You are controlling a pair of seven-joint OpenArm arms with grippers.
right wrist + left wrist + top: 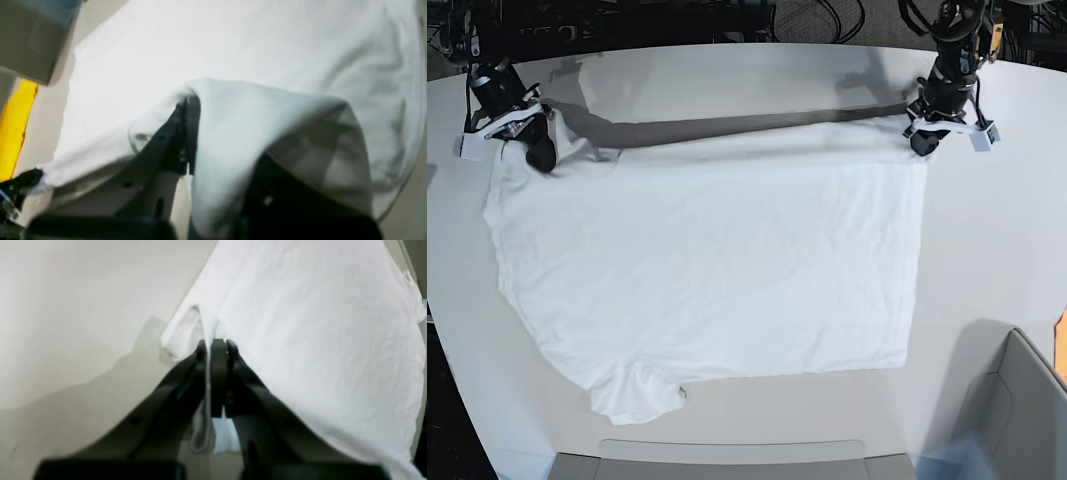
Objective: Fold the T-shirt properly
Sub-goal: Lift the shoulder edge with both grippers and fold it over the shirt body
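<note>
The white T-shirt (717,270) lies spread over the middle of the white table (727,75), with one sleeve (632,395) at the near edge. Its far edge is raised and pulled taut between my two grippers. My left gripper (924,143) is shut on the far right corner; in the left wrist view the fingers (217,343) pinch a hem of the T-shirt (300,323). My right gripper (542,155) is shut on the far left corner. In the right wrist view the T-shirt (267,116) drapes over one finger of that gripper (188,100) and hides it.
A grey bin (1012,410) stands at the near right and a grey tray (727,460) along the near edge. The right wrist view shows a grey box (30,36) and a yellow object (13,126) at its left. Cables lie behind the table.
</note>
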